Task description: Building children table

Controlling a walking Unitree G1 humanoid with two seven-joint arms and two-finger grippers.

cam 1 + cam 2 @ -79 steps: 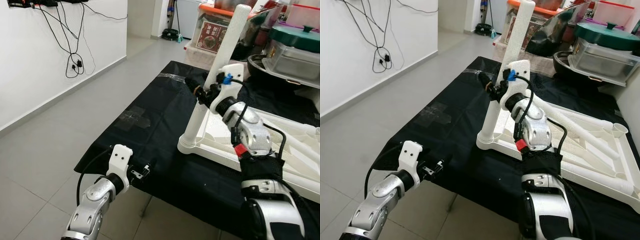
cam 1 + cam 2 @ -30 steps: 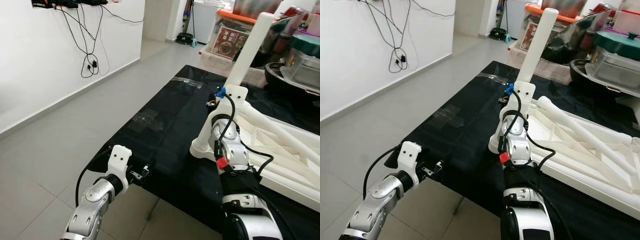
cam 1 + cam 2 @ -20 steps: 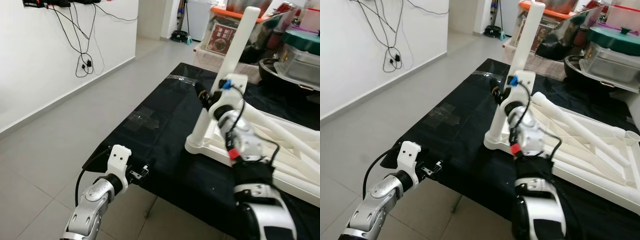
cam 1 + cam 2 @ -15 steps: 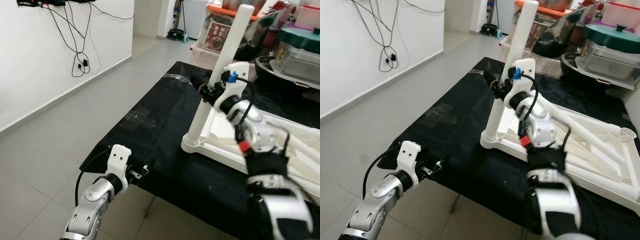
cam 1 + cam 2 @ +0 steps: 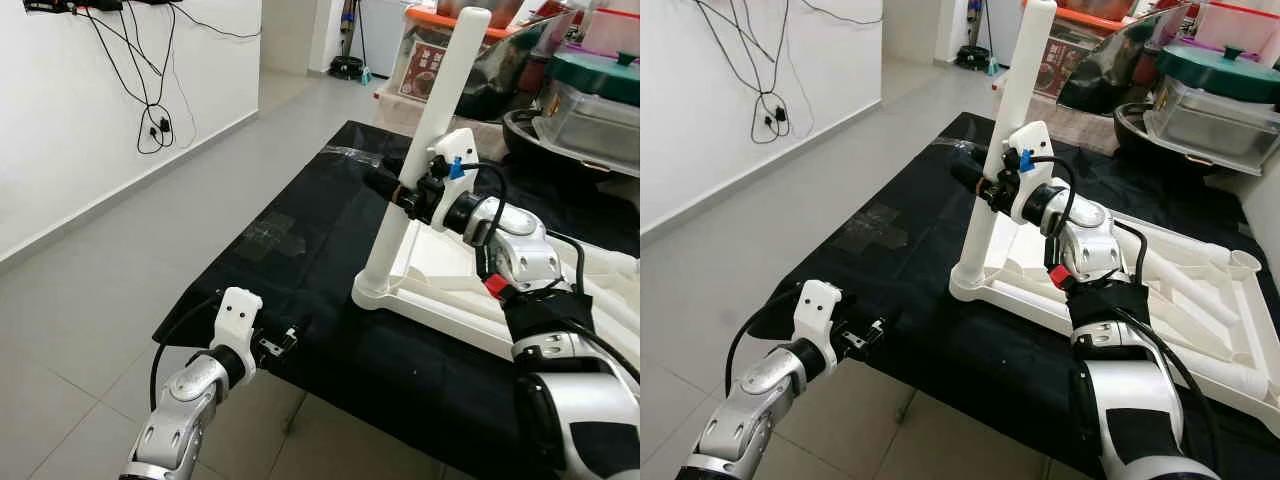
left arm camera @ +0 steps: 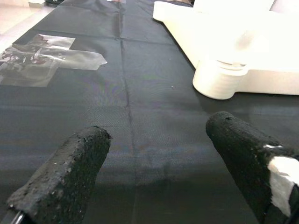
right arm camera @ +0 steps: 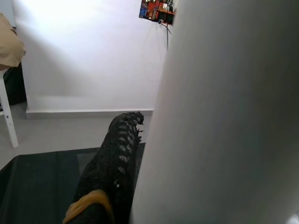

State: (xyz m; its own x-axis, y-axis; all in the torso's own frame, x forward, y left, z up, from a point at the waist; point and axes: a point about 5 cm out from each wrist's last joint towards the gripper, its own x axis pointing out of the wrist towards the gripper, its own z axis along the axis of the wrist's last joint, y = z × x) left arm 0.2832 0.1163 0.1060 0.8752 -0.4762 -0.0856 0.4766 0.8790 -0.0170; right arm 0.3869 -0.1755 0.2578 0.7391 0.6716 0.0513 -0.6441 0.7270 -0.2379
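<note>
We take the white table top (image 5: 470, 285) as our landmark — it lies upside down on a black cloth (image 5: 330, 230) spread over a work table, its ribbed underside facing up. At the corner of the table top nearest the white wall (image 5: 90, 110) a white table leg (image 5: 425, 150) stands upright in its round socket, leaning a little away from us.

Our right end effector (image 5: 388, 187) sits about halfway up this leg, above that corner socket. One black finger (image 7: 112, 163) lies flat along the leg's side, and the leg rises close across the right wrist view as a pale column; we read the fingers as closed around the leg, gripping it.

Our left end effector (image 5: 285, 343) is low, at the near edge of the black cloth and well apart from the table top, on the wall side of it. In the left wrist view its two black fingers (image 6: 65, 177) stand spread with bare cloth between them — open and holding nothing — pointing toward the socketed corner, whose ribbed collar (image 6: 219, 84) shows ahead. A patch of clear tape (image 6: 42, 60) sticks to the cloth beyond the left end effector, to the left of the table top.

Beyond the table top's far side, storage boxes and pots (image 5: 590, 95) are stacked, and cables (image 5: 155, 90) hang down the wall.
</note>
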